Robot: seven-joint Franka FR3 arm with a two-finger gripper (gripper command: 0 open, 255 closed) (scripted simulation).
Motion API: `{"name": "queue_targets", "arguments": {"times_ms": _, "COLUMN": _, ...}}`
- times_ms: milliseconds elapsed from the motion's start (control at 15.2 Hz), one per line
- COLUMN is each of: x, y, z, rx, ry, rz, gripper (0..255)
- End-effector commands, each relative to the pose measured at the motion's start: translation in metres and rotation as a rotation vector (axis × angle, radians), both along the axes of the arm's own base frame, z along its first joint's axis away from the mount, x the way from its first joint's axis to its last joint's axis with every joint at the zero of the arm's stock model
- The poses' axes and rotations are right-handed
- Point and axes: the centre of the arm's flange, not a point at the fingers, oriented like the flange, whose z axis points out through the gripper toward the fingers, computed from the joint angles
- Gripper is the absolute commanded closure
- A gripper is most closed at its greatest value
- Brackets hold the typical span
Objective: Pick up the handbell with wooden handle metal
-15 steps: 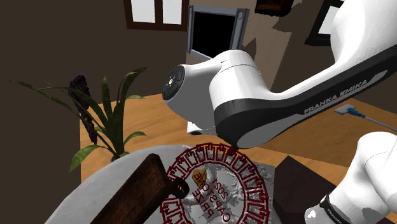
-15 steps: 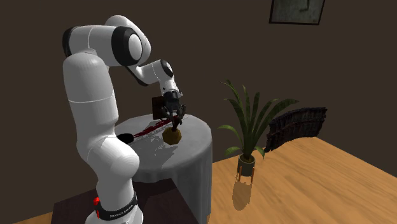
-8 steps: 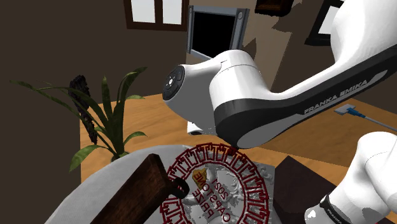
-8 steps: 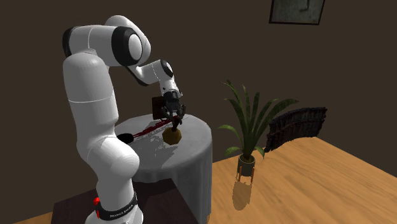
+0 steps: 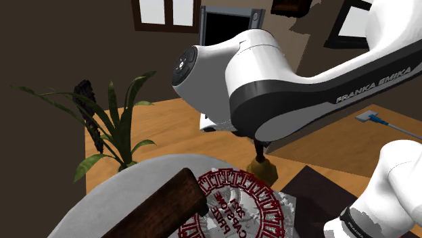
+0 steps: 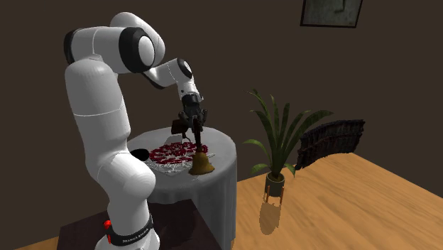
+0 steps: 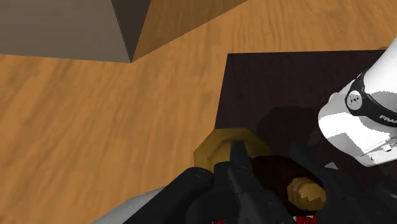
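In the shoulder view I'm seeing the brass-coloured handbell with dark handle (image 5: pixel 261 168) hanging clear; in the second exterior view the black gripper (image 6: pixel 195 129) is clamping that handle, bell directly below the jaws; in the wrist view it's showing just beyond them.

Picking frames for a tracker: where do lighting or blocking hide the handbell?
Shoulder view: well lit, but the white arm covers the gripper, not the handbell. Second exterior view: dim; the handbell stands out against the pale tablecloth, the black gripper fades into the dark wall. Wrist view: gripper and dark handle merge into one mass.
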Motion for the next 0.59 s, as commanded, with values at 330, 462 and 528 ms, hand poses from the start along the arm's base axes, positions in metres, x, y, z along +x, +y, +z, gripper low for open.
{"name": "queue_targets", "arguments": {"times_ms": 330, "x": 0.0, "y": 0.0, "z": 0.037, "rx": 0.0, "ry": 0.0, "rz": 0.0, "gripper": 255}}
{"name": "queue_targets", "arguments": {"times_ms": 462, "x": 0.0, "y": 0.0, "z": 0.043, "rx": 0.0, "ry": 0.0, "rz": 0.0, "gripper": 255}}
{"name": "queue_targets", "arguments": {"times_ms": 528, "x": 0.0, "y": 0.0, "z": 0.043, "rx": 0.0, "ry": 0.0, "rz": 0.0, "gripper": 255}}
